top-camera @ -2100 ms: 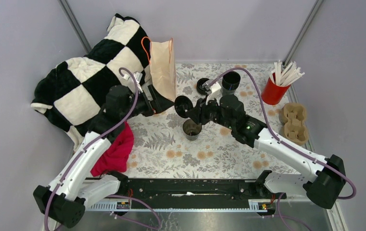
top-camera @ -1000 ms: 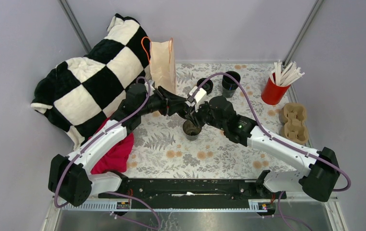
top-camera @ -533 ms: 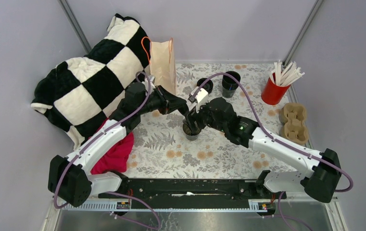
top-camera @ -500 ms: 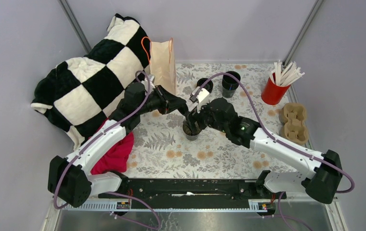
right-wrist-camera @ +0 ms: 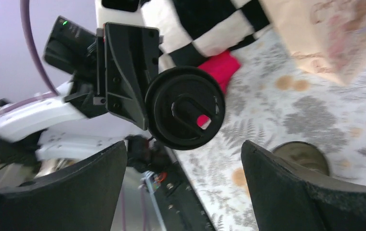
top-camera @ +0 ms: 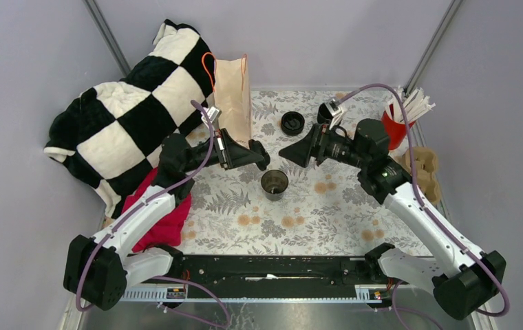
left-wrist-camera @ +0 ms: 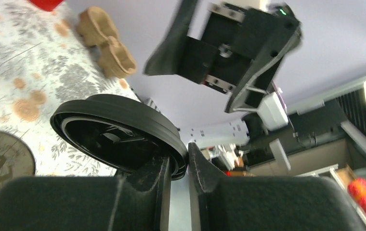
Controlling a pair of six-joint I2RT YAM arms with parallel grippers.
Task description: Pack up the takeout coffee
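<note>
Capping step, by my reading. The small black disposable cup [top-camera: 274, 183] stood open and lidless on the flowered cloth [top-camera: 327, 213], near the tan paper bag [top-camera: 233, 100] on its arm-ward side. Between bag and cup, the left gripper [left-wrist-camera: 177, 161] pinched the round black plastic lid [left-wrist-camera: 113, 127] by its rim, tilted on edge and clear of the cup. To the right of the bag, the right gripper [top-camera: 294, 152] gaped wide and empty. Next call: level the lid, centre it over the cup's rim, press it home. Bagging comes after.
</note>
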